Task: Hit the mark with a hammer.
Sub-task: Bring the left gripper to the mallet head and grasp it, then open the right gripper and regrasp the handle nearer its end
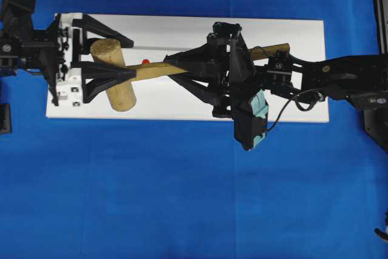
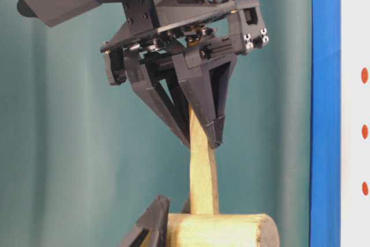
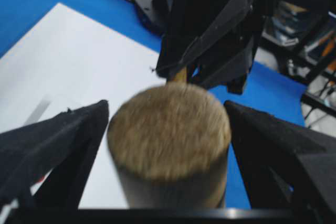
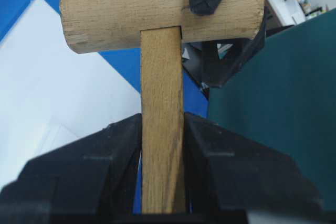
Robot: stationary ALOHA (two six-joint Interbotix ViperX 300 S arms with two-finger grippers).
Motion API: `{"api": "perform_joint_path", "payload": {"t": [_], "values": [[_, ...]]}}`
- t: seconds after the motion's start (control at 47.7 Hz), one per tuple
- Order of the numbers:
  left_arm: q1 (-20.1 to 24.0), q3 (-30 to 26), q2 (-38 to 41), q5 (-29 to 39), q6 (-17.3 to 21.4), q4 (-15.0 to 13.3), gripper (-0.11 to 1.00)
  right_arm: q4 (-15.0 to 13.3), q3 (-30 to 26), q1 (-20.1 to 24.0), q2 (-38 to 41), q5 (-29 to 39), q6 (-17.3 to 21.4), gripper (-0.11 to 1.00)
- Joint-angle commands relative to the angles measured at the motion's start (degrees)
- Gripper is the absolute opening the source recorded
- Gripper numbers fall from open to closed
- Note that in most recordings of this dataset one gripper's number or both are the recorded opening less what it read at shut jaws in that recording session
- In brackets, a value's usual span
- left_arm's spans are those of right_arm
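The hammer is a plain wooden mallet with its thick head [image 1: 114, 77] over the left part of the white board [image 1: 182, 104] and its handle [image 1: 273, 51] running right. My right gripper [image 1: 174, 67] is shut on the handle [image 4: 161, 129], its fingers pressed against both sides. My left gripper [image 1: 131, 57] is open, and the head [image 3: 169, 135] stands between its fingers [image 3: 68, 129] with a small gap on each side. The mark [image 1: 145, 61], a small red dot, shows on the board just right of the head, beside the handle.
The board lies on a blue cloth [image 1: 182, 198]. The table-level view shows the handle [image 2: 202, 172] rising from the head [image 2: 222, 231], a green backdrop behind it, and a white strip with red dots [image 2: 364, 75] at the right edge.
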Motion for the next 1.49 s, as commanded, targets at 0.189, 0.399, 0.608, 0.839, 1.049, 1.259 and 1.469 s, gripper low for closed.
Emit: {"api": "perform_joint_path", "payload": {"t": [0.189, 0.399, 0.608, 0.839, 1.049, 1.259, 1.469], "values": [[-0.09, -1.58, -0.18, -0.18, -1.05, 0.00, 0.92, 0.09, -2.02, 0.00, -2.02, -0.35, 0.18, 0.10], [-0.09, -1.76, 0.18, 0.35, -2.46, 0.00, 0.54, 0.26, -2.02, 0.00, -2.02, -0.35, 0.35, 0.10], [-0.09, -1.76, 0.18, 0.35, -1.85, 0.00, 0.43, 2.02, -2.02, 0.00, -2.29, -0.35, 0.44, 0.10], [-0.09, -1.76, 0.09, 0.70, -1.32, 0.09, 0.43, 5.45, -2.11, 0.00, -2.29, -0.35, 0.53, 0.46], [0.09, -1.58, -0.18, 3.34, 5.71, 0.26, 0.43, 13.71, -1.93, 0.09, -3.96, 1.85, 3.52, 0.97], [1.05, -1.93, 0.09, 6.59, 16.26, 0.26, 0.43, 20.83, -2.20, 0.09, -6.50, 11.43, 9.05, 0.95], [1.05, -2.11, -0.18, 8.35, 23.12, 0.26, 0.43, 21.01, -2.37, 0.18, -6.68, 16.08, 13.97, 0.95]]}}
